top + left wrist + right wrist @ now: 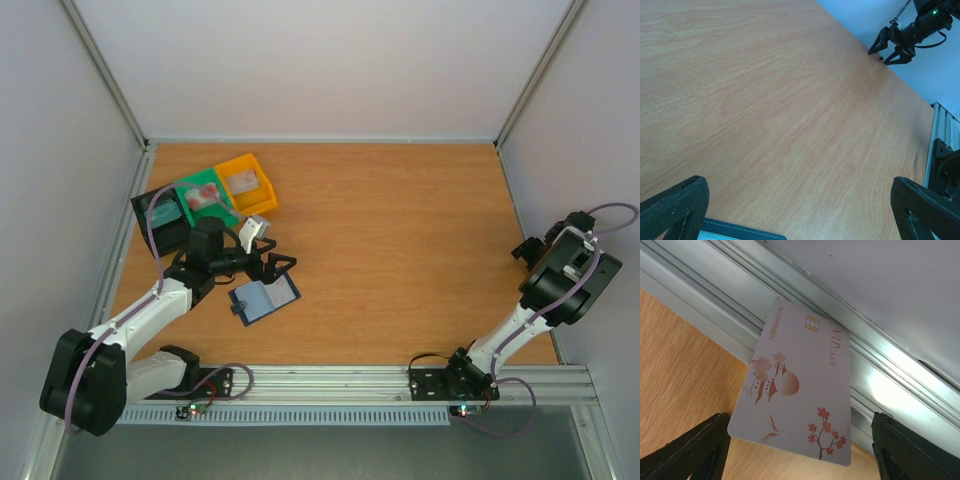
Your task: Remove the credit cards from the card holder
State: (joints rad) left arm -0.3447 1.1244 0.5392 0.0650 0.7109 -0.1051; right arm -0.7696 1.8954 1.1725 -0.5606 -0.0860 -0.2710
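The card holder (264, 300) lies open on the wooden table, dark navy with a blue-grey inside; its stitched edge (740, 232) shows at the bottom of the left wrist view. My left gripper (268, 267) hovers just behind it, open and empty (799, 186). Far right, my right gripper (524, 250) is by the side wall. Its jaws (801, 421) stand open around a pale credit card (800, 385) with reddish marks, which leans on the aluminium rail (880, 375). A gap shows between the card and the right finger (915, 450). This card is hidden in the top view.
Three bins stand at the back left: black (150, 222), green (196, 182) and yellow (262, 197). A pale card with reddish marks (206, 198) lies in the green bin and another pale card (243, 183) in the yellow one. White walls enclose the table.
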